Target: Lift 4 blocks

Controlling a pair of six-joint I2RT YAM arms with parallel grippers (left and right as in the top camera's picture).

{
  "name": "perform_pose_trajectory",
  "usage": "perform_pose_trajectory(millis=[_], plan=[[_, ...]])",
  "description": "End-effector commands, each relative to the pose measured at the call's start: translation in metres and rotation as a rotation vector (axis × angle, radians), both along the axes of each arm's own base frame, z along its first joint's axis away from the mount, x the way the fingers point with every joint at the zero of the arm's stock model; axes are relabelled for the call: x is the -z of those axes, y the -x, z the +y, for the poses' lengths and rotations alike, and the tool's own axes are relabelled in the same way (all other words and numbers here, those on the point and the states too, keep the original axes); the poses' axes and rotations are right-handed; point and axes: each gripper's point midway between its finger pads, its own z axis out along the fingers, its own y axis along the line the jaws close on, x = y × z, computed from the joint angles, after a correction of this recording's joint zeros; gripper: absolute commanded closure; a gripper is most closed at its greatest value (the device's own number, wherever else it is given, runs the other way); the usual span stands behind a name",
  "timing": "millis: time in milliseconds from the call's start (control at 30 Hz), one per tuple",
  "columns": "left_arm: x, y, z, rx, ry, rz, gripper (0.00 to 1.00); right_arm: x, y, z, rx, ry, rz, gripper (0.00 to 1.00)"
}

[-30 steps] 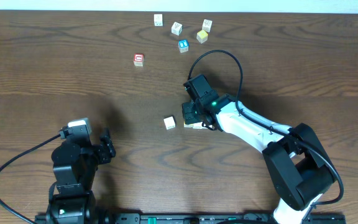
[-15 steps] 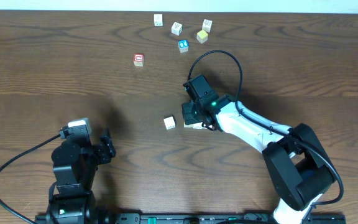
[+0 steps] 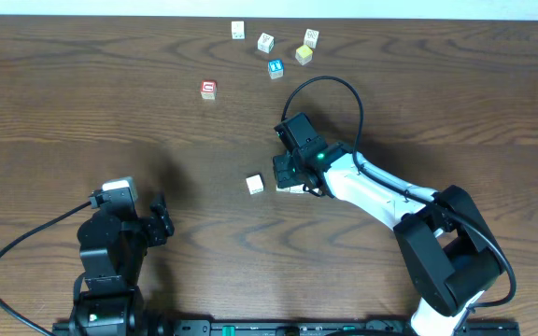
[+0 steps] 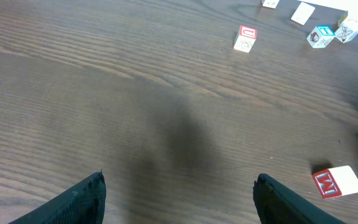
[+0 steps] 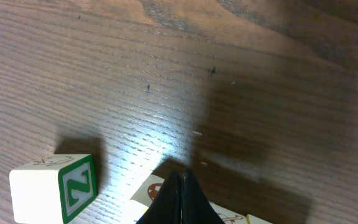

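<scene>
Open the shut right gripper (image 5: 180,177), then lower it around the small cream wooden block (image 5: 145,191) at bottom middle (left gripper (image 4: 179,180): wide open).

Open table (image 3: 82,121) lies before left claw (image 4: 179,182); right arm (image 3: 372,191) crosses centre.

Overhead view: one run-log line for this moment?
left gripper: open, empty | right gripper: shut, tips over a cream block | green-Z block: beside it, not held

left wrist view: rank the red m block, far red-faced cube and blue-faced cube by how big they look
1. red M block, nearest the camera.
2. red-faced cube and blue-faced cube: look alike, unranked.
Nearness may explain the gap.
</scene>
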Motion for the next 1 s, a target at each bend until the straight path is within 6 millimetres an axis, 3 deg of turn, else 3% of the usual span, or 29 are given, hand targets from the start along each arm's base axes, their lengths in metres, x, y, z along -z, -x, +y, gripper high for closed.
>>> perform_pose_trajectory(millis=[0, 567, 700, 967], plan=[[-0.007, -0.001, 0.000, -0.001, 0.004, -0.013, 0.23, -0.002, 0.002, 0.008, -0.005, -0.001, -0.002, 0.99], [-0.007, -0.001, 0.000, -0.001, 0.003, -0.013, 0.23, -0.012, -0.013, 0.020, -0.087, -0.026, -0.098, 0.99], [-0.007, -0.001, 0.000, -0.001, 0.003, -0.013, 0.23, -0.016, -0.003, 0.039, -0.157, -0.124, -0.058, 0.99], [-0.008, -0.002, 0.000, -0.001, 0.004, -0.019, 0.23, -0.020, 0.002, 0.047, -0.183, -0.166, -0.033, 0.99]])
